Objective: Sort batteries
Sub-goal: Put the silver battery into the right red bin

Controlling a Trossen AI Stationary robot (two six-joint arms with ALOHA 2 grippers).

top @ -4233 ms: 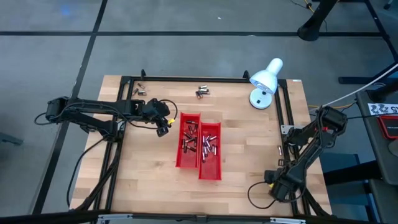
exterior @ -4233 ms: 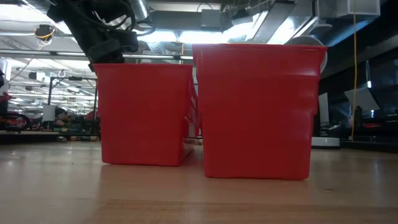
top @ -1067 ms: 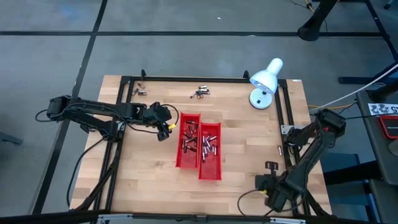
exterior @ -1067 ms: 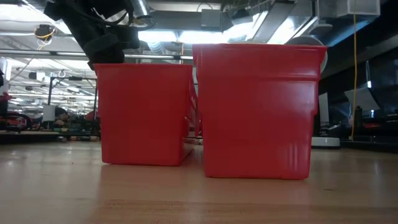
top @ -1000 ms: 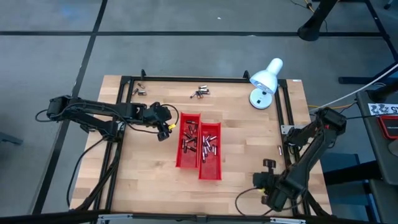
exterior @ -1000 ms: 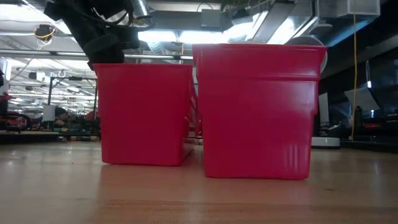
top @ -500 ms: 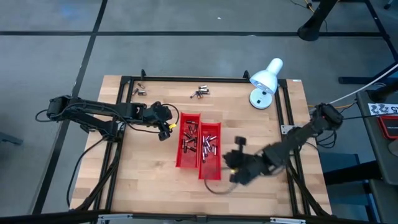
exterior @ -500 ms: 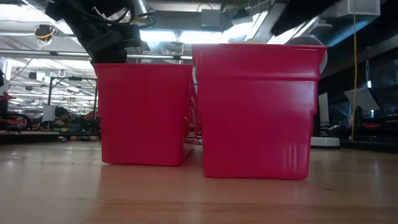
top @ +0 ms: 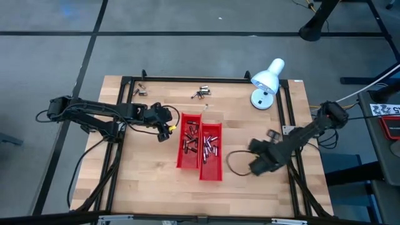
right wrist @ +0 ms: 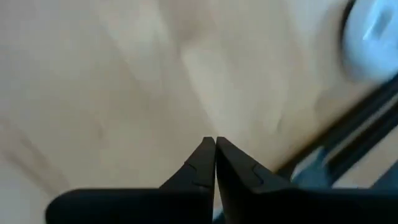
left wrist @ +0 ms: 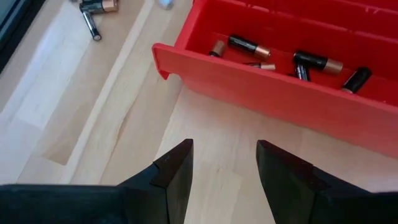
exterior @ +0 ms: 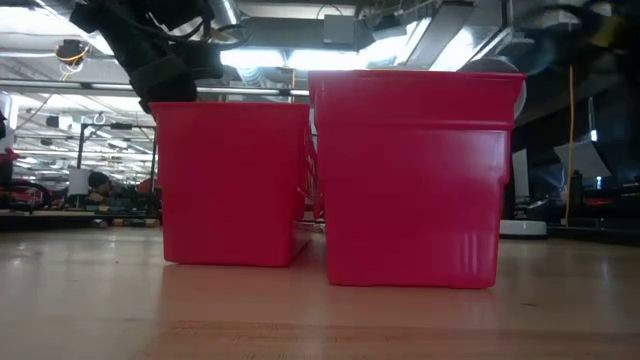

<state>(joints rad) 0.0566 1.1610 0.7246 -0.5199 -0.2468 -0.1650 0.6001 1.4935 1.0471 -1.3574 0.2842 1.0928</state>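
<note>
**A:** Since half a second ago your right claw (top: pixel 257 164) has swung back from the near end of the right red tray (top: pixel 211 151) to bare tabletop (top: pixel 250 134) between that tray and the frame rail. Your left claw (top: pixel 164 127) hasn't shifted.

**B:** How do the claws stand?

**A:** The right one is pressed fully together with nothing in it, as its wrist view shows. The left one is parted to a moderate gap, empty, hovering just outside the far corner of the left red tray (left wrist: pixel 261 90).

**B:** And the batteries?

**A:** Most batteries (top: pixel 199 142) lie in the two trays. A loose cluster (top: pixel 201 93) sits at the far edge, with another three (top: pixel 141 91) near the far left corner.

**B:** What could go wrong?

**A:** I'd judge the right arm's fast sweep the main risk: its slack cable (top: pixel 234 164) loops close to the tray and could snag or nudge it. The white lamp (top: pixel 265 82) also stands within the right arm's reach.

**B:** Any readable writing?

**A:** None; you see only black bodies with copper tops in the left wrist view.
</note>
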